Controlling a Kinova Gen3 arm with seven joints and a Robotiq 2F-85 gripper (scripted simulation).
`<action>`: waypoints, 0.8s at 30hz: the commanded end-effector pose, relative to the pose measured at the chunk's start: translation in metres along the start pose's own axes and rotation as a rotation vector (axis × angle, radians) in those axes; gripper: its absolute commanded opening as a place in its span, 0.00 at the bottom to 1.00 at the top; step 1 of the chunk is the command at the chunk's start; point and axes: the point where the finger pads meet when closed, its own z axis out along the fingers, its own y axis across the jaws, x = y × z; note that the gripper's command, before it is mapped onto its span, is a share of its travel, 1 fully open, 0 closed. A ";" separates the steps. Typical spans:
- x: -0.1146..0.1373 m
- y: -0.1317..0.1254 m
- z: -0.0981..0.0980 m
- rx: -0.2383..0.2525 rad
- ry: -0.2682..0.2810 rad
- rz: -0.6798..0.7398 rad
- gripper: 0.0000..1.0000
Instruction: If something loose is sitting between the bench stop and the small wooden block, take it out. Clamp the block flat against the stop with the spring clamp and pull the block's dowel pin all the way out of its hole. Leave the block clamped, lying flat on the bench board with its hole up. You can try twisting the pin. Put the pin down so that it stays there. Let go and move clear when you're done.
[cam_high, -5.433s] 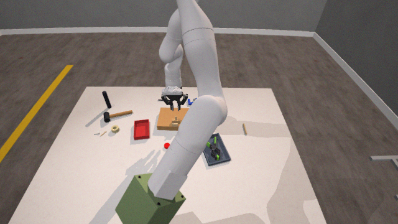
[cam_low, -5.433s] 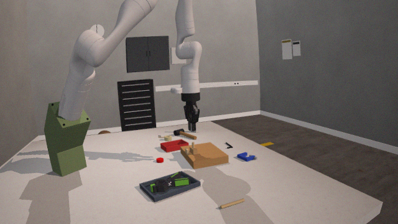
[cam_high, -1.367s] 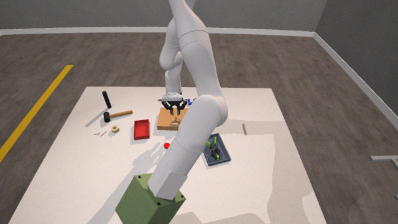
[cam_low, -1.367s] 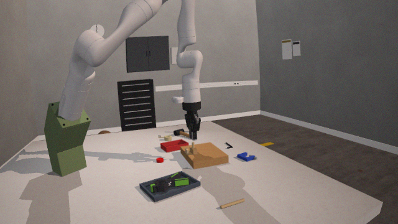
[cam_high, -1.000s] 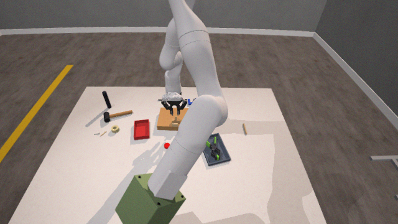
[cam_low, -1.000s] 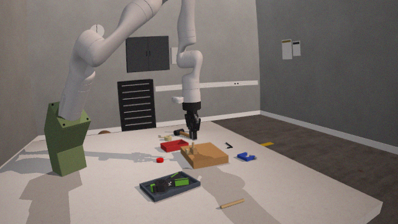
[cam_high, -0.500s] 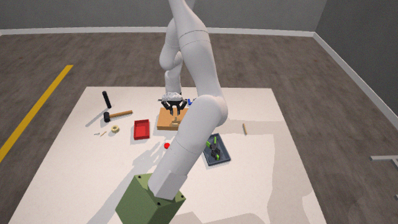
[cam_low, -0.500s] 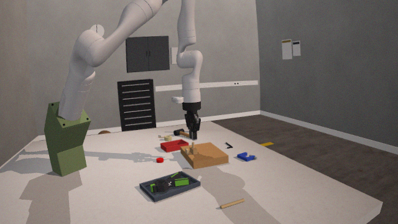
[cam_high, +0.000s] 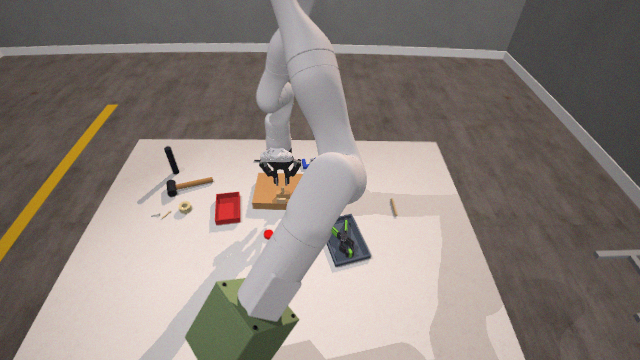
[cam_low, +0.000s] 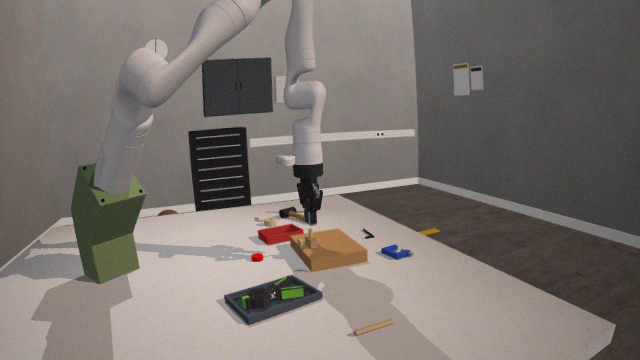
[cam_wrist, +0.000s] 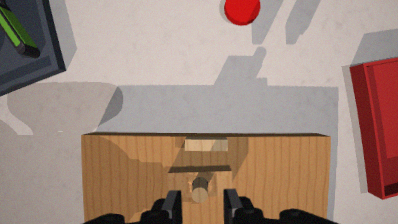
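Note:
The bench board (cam_high: 265, 190) (cam_low: 345, 250) (cam_wrist: 120, 195) carries the pale stop (cam_low: 301, 244) (cam_wrist: 206, 145) at its edge. The small wooden block (cam_low: 312, 243) (cam_wrist: 222, 181) lies flat beside it, with a shadowed gap between them in the wrist view; I make out nothing loose there. The dowel pin (cam_high: 282, 191) (cam_low: 310, 233) (cam_wrist: 199, 194) stands upright in the block. My gripper (cam_high: 282, 182) (cam_low: 310, 221) (cam_wrist: 202, 205) is partly open and empty, pointing down above the board near the pin. The spring clamp (cam_high: 345, 240) (cam_low: 260, 298), green and black, lies in the dark tray (cam_high: 352, 261) (cam_low: 285, 309) (cam_wrist: 57, 45).
A red tray (cam_high: 228, 222) (cam_low: 282, 238) (cam_wrist: 367, 130) and a red disc (cam_high: 268, 234) (cam_low: 257, 257) (cam_wrist: 242, 9) lie near the board. A loose wooden rod (cam_high: 394, 207) (cam_low: 374, 327), a blue object (cam_low: 395, 253), a hammer (cam_high: 194, 183) and a tape ring (cam_high: 185, 207) lie farther off.

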 end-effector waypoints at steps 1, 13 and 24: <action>0.002 0.000 0.001 0.001 0.003 -0.003 0.34; 0.004 -0.001 0.001 0.001 0.004 -0.004 0.34; 0.004 -0.001 0.001 0.001 0.004 -0.003 0.34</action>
